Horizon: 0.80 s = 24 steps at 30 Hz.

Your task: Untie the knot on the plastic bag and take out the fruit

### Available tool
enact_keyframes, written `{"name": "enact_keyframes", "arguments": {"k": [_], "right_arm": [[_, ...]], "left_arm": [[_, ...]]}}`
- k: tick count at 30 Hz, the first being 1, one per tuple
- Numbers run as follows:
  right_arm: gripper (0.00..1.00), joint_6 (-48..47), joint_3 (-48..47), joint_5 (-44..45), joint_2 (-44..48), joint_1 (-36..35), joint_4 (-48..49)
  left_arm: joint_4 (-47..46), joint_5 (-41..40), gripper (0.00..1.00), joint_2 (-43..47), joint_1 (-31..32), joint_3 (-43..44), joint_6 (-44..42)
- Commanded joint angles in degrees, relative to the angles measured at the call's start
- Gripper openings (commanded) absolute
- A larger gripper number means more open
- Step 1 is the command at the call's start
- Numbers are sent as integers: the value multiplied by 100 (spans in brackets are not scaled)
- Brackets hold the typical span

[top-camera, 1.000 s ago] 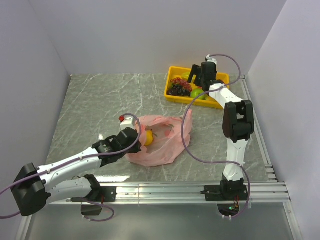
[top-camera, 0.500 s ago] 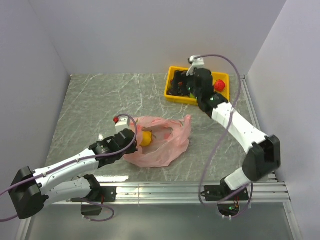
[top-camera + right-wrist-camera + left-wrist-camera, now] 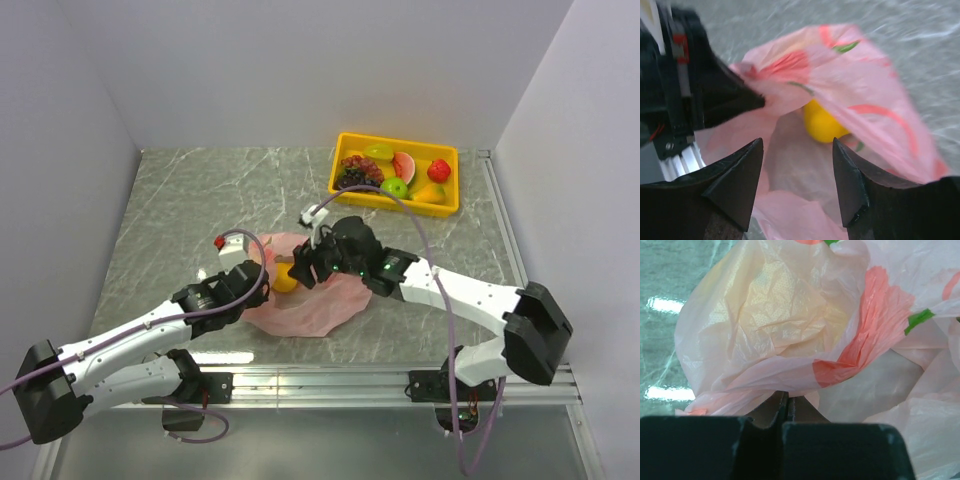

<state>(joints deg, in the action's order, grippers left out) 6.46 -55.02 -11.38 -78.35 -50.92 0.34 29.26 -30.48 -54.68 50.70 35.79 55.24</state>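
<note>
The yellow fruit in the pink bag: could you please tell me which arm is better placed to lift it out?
The right. The right gripper is open, facing the yellow fruit inside the bag, while the left gripper is shut on the bag, holding it.

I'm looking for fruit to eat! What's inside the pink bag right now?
One yellow fruit shows inside the plastic bag, just under a pink flap. The crinkled plastic covers part of the rest of the inside, so any other fruit under it cannot be seen.
</note>
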Motion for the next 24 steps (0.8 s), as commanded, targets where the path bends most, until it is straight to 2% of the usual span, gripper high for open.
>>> {"name": "enact_keyframes", "arguments": {"k": [1, 5, 8, 9, 12, 19, 24], "right_arm": [[64, 48, 132, -443, -303, -207, 730], [65, 180, 159, -279, -813, -296, 1143], [75, 268, 124, 203, -1252, -305, 1407], [82, 303, 115, 337, -1332, -305, 1521], [90, 365, 45, 671, -1630, -314, 1627], [91, 356, -70, 803, -2132, -314, 1935], [91, 146, -193, 488, -2448, -314, 2198]], "left_arm": [[168, -213, 1, 71, -25, 174, 162], [151, -151, 1, 89, -25, 148, 180], [133, -107, 1, 97, -25, 156, 171], [116, -99, 1, 106, -16, 156, 171], [98, -72, 0, 124, -25, 174, 127], [10, 33, 1, 71, -25, 218, 13], [-104, 147, 1, -52, -25, 288, -162]]}}
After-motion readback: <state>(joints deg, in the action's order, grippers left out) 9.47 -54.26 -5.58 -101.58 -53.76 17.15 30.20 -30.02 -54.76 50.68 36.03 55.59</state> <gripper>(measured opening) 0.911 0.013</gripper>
